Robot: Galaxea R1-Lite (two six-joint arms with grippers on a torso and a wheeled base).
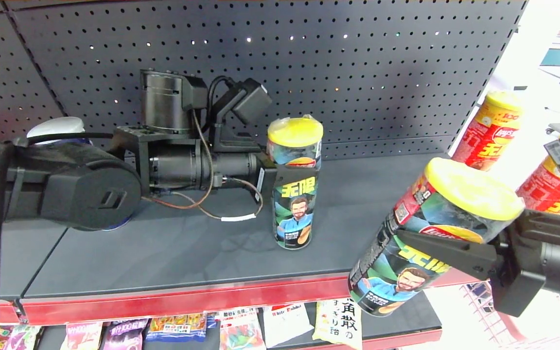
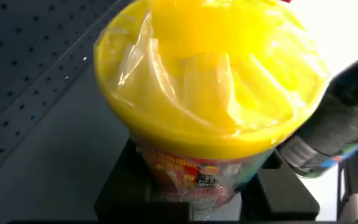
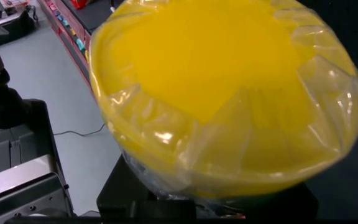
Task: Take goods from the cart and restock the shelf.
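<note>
One upright can (image 1: 293,216) in left gripper (image 1: 295,176)

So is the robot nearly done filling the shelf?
Not quite. One can stands upright on the shelf, with the left gripper clamped on it. The right gripper holds a second can, tilted, in front of the shelf edge. Red cans wait off to the right.

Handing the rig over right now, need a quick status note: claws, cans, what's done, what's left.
Left claw: shut on the upright can, which appears to stand on the shelf.
Right claw: shut on the tilted can, held off the shelf's front right corner.
Done: one can on the shelf, not yet released.
Left: release it, then shelve the tilted can. Two red cans sit beyond the shelf's right end.
</note>
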